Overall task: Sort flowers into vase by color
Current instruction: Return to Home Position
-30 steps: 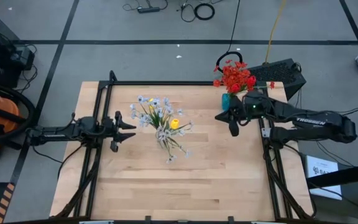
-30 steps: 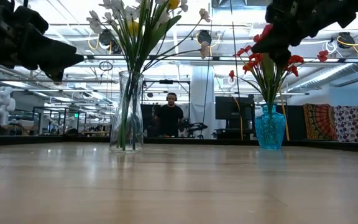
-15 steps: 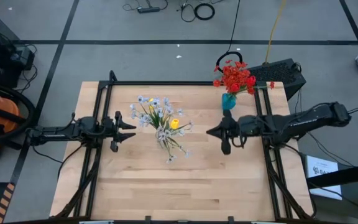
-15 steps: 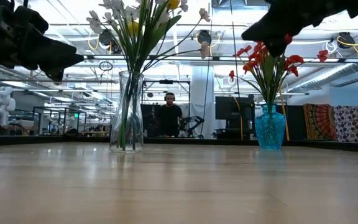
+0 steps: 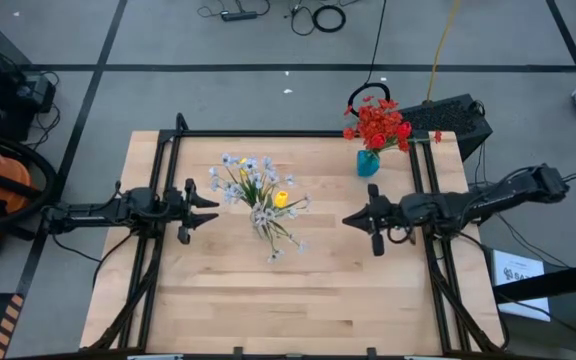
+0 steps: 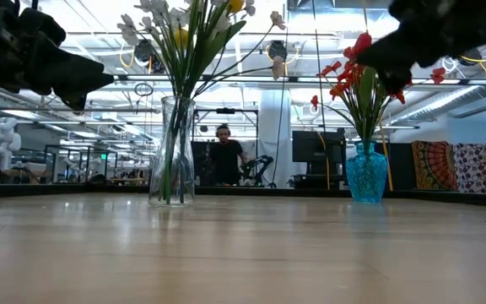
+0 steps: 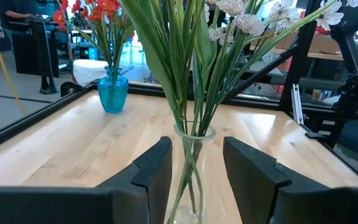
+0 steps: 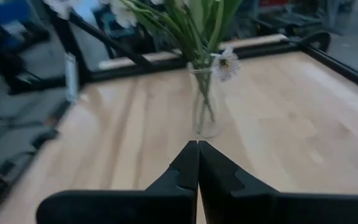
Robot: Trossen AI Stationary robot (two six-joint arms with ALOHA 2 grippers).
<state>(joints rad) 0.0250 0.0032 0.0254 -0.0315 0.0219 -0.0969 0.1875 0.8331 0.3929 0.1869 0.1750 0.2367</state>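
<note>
Both grippers empty.
The right gripper (image 5: 348, 219), fingers pressed together, and left gripper (image 5: 211, 208), fingers spread, face the clear vase (image 5: 264, 219) holding white and yellow flowers (image 5: 251, 176); red flowers (image 5: 380, 123) stand in the blue vase (image 5: 368, 163) near the table's (image 5: 318, 300) far edge.

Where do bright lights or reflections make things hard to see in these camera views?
Low view: ceiling lights behind the scene leave the left gripper and right gripper as dark silhouettes, and the table carries a pale sheen below the clear vase. High view: light looks even, with no hard shadows on the wood.
</note>
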